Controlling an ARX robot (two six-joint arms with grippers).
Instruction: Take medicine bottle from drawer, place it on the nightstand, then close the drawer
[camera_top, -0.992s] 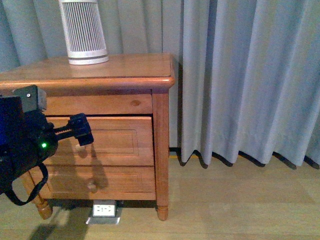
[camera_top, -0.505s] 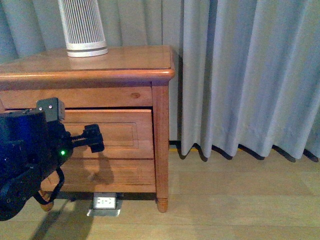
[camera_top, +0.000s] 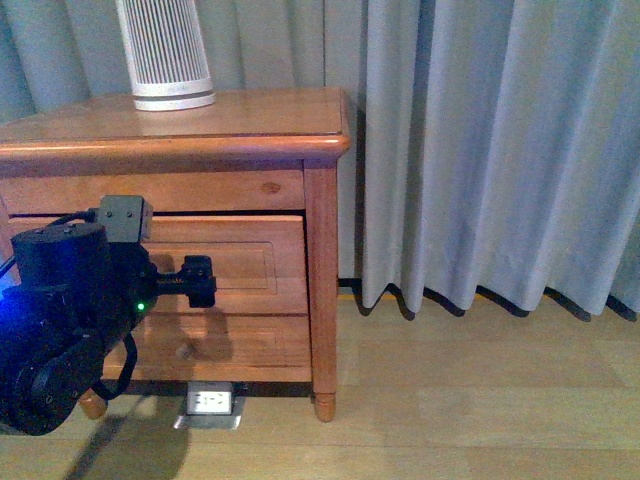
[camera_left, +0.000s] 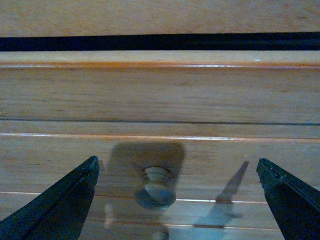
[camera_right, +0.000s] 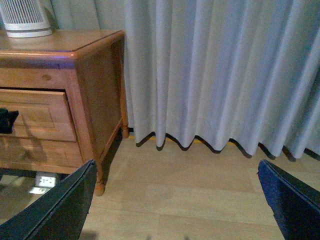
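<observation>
Two grippers are in view, both with fingers spread wide and gripping nothing.

1. Left gripper (camera_top: 197, 280): sits at 8 o'clock in the front view, directly in front of the drawer (camera_top: 240, 265). In the left wrist view its fingers (camera_left: 60, 200) stand well apart on either side of the round knob (camera_left: 156, 182), with no contact visible.
2. Right gripper (camera_right: 176, 165): hangs clear of the furniture. Its dark fingers (camera_right: 55, 210) frame bare wooden floor (camera_right: 190, 195) and grey curtain (camera_right: 215, 70).
3. Drawer: the upper of two in the nightstand (camera_top: 250, 115). It is open only a crack, with a dark gap (camera_left: 160, 42) along its top edge. Its interior is hidden in every view, so the medicine bottle cannot be located.
4. Lower drawer (camera_top: 240, 345): sits at 6 o'clock from the upper one, with the knob (camera_top: 183, 352) exposed.
5. Nightstand top: a white ribbed device (camera_top: 165, 55) stands at 10 o'clock on the surface.
6. Surroundings: the curtain hangs at 3 o'clock from the nightstand. A floor socket (camera_top: 210, 403) lies at 6 o'clock beneath it.
</observation>
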